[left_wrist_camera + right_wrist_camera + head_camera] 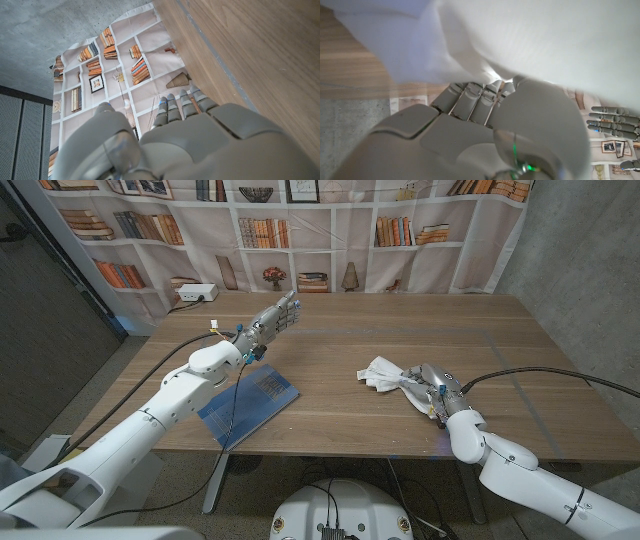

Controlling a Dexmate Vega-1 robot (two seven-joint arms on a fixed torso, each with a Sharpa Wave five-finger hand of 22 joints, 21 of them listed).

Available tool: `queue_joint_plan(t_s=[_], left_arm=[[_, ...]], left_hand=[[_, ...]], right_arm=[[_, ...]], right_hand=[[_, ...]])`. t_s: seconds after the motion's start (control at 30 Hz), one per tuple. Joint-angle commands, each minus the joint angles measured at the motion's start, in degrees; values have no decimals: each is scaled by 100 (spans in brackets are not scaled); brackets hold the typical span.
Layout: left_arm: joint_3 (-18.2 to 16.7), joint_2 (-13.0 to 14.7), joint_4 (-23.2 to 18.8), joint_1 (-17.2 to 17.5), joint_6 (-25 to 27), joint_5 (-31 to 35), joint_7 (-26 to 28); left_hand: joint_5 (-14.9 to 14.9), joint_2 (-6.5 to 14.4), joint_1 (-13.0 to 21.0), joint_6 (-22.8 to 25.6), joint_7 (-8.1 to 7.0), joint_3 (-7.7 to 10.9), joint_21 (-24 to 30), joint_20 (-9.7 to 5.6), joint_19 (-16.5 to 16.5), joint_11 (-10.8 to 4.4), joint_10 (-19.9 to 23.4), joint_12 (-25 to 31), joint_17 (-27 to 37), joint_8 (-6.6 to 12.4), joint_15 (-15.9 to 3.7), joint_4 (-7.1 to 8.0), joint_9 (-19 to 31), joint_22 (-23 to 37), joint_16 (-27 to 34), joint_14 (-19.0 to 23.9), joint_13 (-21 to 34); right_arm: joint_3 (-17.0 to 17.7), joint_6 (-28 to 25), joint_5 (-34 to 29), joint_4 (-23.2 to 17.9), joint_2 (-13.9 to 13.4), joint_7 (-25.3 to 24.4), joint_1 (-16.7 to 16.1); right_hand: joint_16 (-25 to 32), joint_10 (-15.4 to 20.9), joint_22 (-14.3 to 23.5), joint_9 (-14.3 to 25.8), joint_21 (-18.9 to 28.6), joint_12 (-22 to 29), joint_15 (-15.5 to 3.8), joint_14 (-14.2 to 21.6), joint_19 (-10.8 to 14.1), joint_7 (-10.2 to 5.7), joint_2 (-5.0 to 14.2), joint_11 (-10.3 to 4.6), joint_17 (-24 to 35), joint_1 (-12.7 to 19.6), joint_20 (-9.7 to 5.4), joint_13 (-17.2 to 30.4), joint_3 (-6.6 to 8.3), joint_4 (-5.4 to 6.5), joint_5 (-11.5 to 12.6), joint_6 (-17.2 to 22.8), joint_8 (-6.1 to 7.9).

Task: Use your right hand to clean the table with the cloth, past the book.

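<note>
A crumpled white cloth (384, 373) lies on the wooden table (400, 330), right of centre. My right hand (428, 383) grips its near-right end; in the right wrist view the cloth (520, 35) drapes over my fingers (475, 97). A blue book (250, 405) lies flat near the front edge on the left, partly under my left forearm. My left hand (272, 320) is raised above the table beyond the book, fingers straight and apart, holding nothing. Seen from the left wrist, that hand (175, 135) points toward the backdrop.
A bookshelf-print curtain (300, 230) hangs behind the table. A white power strip (196, 293) sits at the far left corner. Faint tape lines (500, 345) mark the tabletop. Cables run along both arms.
</note>
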Motion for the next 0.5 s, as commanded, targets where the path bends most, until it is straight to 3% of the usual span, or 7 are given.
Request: queue_joint_plan(t_s=[0.03, 0.5], left_arm=[[-41, 32, -91, 124, 14, -36, 81], [-151, 133, -195, 250, 3, -68, 169]], left_hand=[[-33, -12, 27, 39, -2, -24, -17, 22, 5, -1, 61, -19, 15, -16, -24, 9, 13, 31, 3, 42, 20], [-35, -9, 32, 41, -2, -27, -17, 26, 7, -1, 64, -20, 15, -17, -12, 11, 14, 32, 1, 43, 20]], right_arm=[[-62, 149, -24, 445, 133, 98, 303], [-106, 212, -46, 1210, 440, 96, 980]], right_hand=[[29, 44, 14, 16, 26, 44, -310, 11, -19, -16, 43, -3, -3, 15, -808, 25, 48, 1, 14, -9, 30], [24, 23, 12, 17, 39, 38, -305, -6, -33, -18, 41, -5, -5, -4, -807, 26, 53, 9, 12, -21, 26]])
